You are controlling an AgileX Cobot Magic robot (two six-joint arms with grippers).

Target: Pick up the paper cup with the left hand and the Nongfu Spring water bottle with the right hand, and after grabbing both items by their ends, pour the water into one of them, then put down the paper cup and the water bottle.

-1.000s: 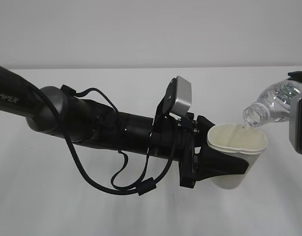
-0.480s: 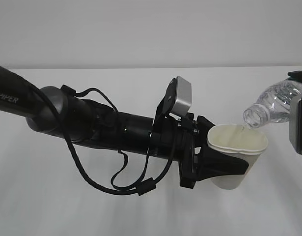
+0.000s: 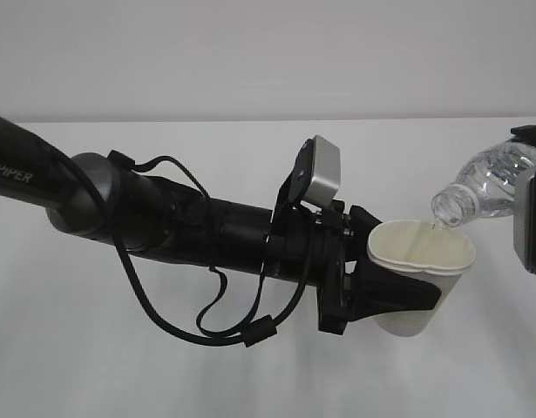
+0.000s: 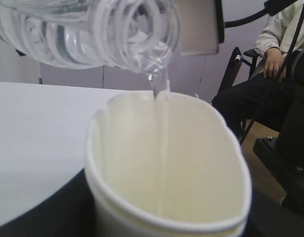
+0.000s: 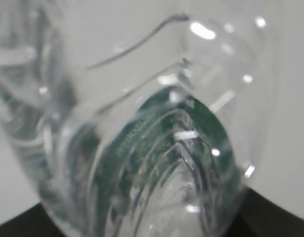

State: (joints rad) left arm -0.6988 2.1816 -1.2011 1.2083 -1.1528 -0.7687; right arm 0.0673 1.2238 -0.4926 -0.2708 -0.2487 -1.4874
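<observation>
Water is running in a thin stream from the tilted, capless neck of the small clear ribbed plastic bottle with the dark green label band (image 3: 490,178) into the small cream tapered paper cup (image 3: 420,279), which the black lettered left arm's two-finger gripper (image 3: 394,296) is clamping round its wall, squeezing the rolled rim into a lobed oval. The right arm's gripper (image 3: 533,218) is mostly cut off at the frame edge; it appears to be pinching the bottle's lower body, though its fingers are not showing clearly. Spillage is the likely risk: the stream is falling close to the cup's far rim, so a small drift of either arm could be sending water over the edge, and the squeezed paper wall could be buckling as weight builds. Both items are hanging above a plain white tabletop (image 3: 163,383), in front of a pale grey wall (image 3: 250,52); the left wrist view is showing a seated person (image 4: 270,64) beyond the table.
</observation>
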